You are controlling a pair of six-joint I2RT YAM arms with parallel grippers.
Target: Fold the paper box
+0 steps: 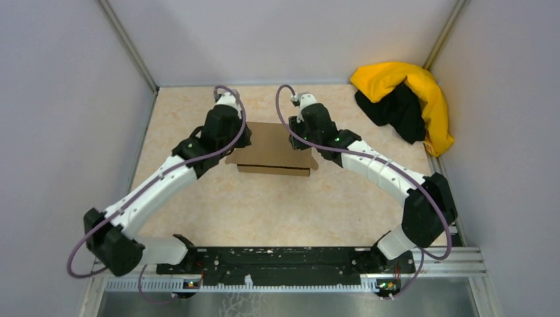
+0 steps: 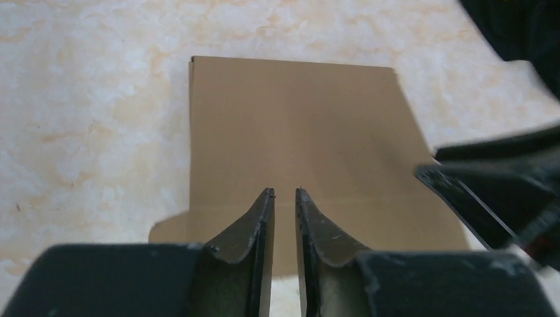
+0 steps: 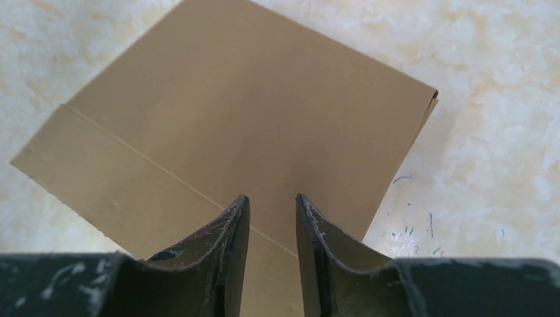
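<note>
Left fingers [image 2: 256,224] and right fingers [image 3: 232,228] narrowed to slim gaps, gripping nothing, above the paper box [image 1: 274,145]. Liable to shove it across the bench [image 1: 264,205] through uneven pressing.

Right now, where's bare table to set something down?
Free: the wide strip of table between the paper box and the base rail, and the far band behind the box. Crowded: centre, left end effector and right end effector over the box; cloth heap far right.
</note>
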